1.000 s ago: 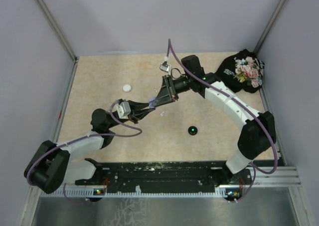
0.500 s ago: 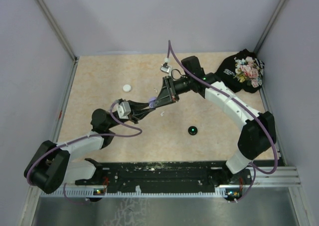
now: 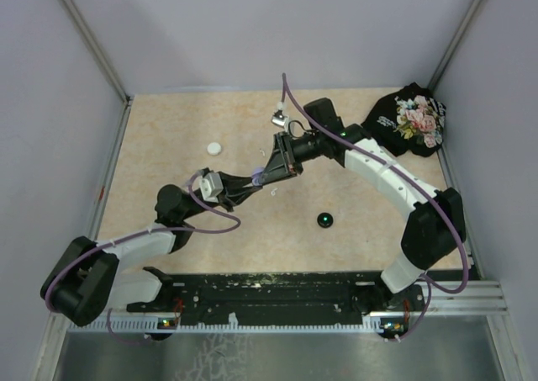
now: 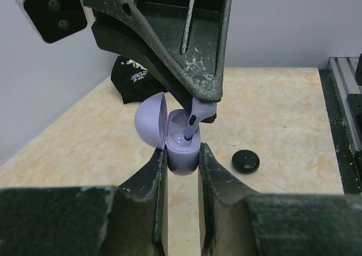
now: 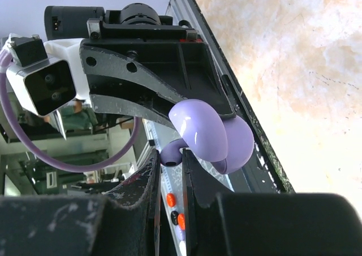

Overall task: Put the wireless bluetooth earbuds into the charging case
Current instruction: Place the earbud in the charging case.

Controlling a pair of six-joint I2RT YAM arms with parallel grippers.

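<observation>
Earbud count: one purple earbud (image 4: 193, 120) shows plainly, pinched in the right gripper (image 5: 169, 157). Its stem tip is inside the open well of the single lavender charging case (image 4: 181, 150), whose lid is swung open to the far side. The left gripper (image 4: 182, 154) is clenched on that case over the middle of the tabletop (image 3: 168, 129), with two small white earbuds lying on the surface close by. One black floral bag (image 3: 409, 119) fills the far right corner. One black round case (image 3: 324, 219) lies nearer, and one white disc (image 3: 215, 148) lies to the left, both well apart.
</observation>
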